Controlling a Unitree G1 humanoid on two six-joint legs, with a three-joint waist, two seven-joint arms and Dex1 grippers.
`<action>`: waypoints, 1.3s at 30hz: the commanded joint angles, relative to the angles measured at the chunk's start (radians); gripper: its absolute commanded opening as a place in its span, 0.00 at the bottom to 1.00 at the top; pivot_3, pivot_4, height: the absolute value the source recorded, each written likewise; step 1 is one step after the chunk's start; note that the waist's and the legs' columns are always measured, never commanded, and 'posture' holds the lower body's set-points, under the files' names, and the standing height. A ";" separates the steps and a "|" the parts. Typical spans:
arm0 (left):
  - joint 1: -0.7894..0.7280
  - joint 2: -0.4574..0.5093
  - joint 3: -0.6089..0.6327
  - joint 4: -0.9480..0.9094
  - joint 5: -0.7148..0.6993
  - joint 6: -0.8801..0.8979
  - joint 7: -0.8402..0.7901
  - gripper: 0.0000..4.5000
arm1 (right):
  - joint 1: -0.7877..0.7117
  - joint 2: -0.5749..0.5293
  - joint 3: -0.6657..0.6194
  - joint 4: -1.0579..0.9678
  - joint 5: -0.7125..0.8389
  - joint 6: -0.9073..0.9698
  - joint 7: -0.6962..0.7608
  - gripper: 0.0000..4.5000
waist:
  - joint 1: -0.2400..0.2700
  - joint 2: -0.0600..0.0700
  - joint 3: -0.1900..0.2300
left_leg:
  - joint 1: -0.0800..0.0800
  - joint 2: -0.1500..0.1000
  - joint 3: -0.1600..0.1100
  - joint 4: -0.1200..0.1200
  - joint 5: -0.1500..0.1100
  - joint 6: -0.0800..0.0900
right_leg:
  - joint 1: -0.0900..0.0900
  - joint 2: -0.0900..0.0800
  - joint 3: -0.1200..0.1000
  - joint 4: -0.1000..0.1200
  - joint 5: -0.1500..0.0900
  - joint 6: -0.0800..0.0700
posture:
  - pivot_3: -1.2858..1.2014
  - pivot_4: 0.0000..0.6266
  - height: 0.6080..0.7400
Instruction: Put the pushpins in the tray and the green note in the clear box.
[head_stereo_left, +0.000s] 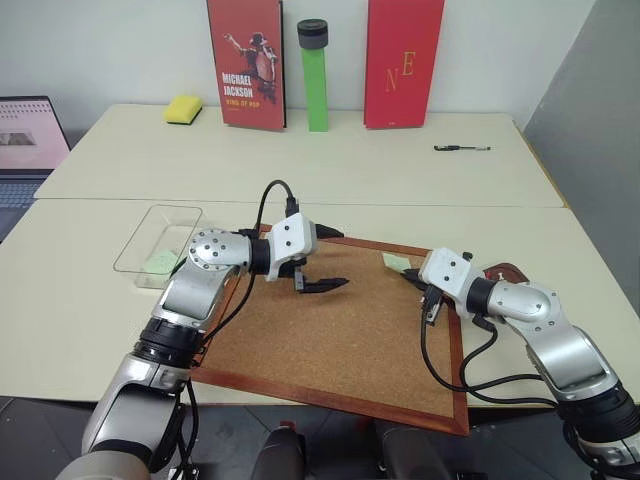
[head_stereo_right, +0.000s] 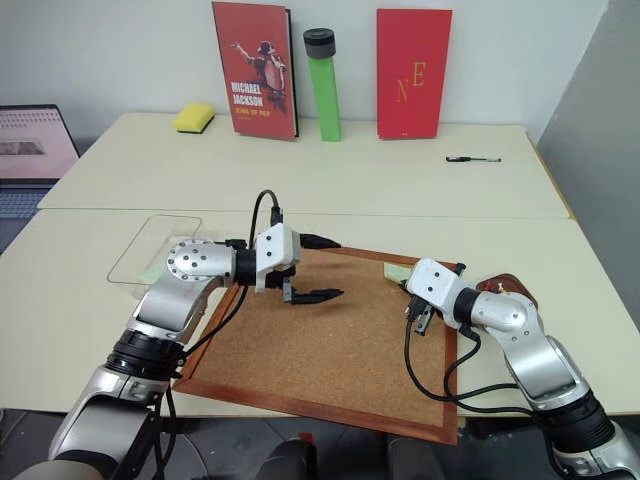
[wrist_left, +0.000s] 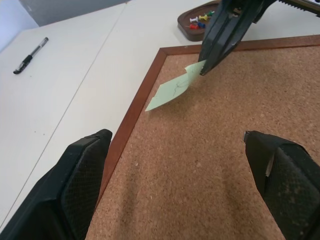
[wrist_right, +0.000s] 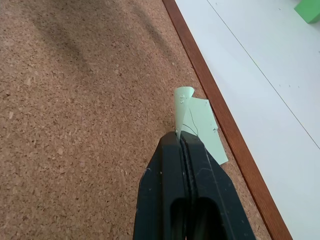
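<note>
Near the middle of the left eye view, the left claw (head_stereo_left: 325, 262) hangs spread wide over the corkboard (head_stereo_left: 340, 340), gripping nothing. At right of centre the right claw (head_stereo_left: 414, 278) is pressed together on a corner of the green note (head_stereo_left: 396, 262), near the board's upper edge. Left of centre, the clear box (head_stereo_left: 150, 228) sits on the tabletop (head_stereo_left: 300, 165) and seems to hold a pale green slip already. The tray (head_stereo_left: 505, 272) peeks out behind the right arm.

From the left wrist view, the note hangs by one corner from the right claw's tips; the pushpins (wrist_left: 200, 20) lie in the tray at top centre, so that part looks done.

From the right wrist view, the paper curls at the pinch. With so slim a hold, I judge the note could slip out or crease on the way across to the box, or during a handover to the waiting left claw.
</note>
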 joint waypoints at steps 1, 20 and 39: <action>-0.031 -0.012 -0.005 0.005 0.016 -0.083 0.005 1.00 | -0.034 0.019 -0.031 -0.072 0.044 0.024 0.013 0.00 | 0.000 0.000 0.000 | 0.000 0.000 0.000 0.000 0.000 0.000 | 0.000 0.000 0.000 0.000 0.000 0.000 | 0.52 0.24 1.00; -0.163 -0.125 -0.074 0.293 0.140 -0.340 0.056 0.83 | -0.097 0.071 -0.031 -0.135 0.135 0.152 0.003 0.00 | 0.014 0.000 0.000 | 0.000 0.000 0.000 0.000 0.000 0.000 | 0.000 0.000 0.000 0.001 0.000 0.000 | 0.52 0.24 1.00; -0.161 -0.149 -0.079 0.350 0.142 -0.394 0.009 0.01 | -0.104 0.087 -0.038 -0.150 0.164 0.187 -0.020 0.00 | 0.014 0.000 0.000 | 0.000 0.000 0.000 0.000 0.000 0.000 | 0.000 0.000 0.000 0.002 0.000 0.000 | 0.52 0.24 1.00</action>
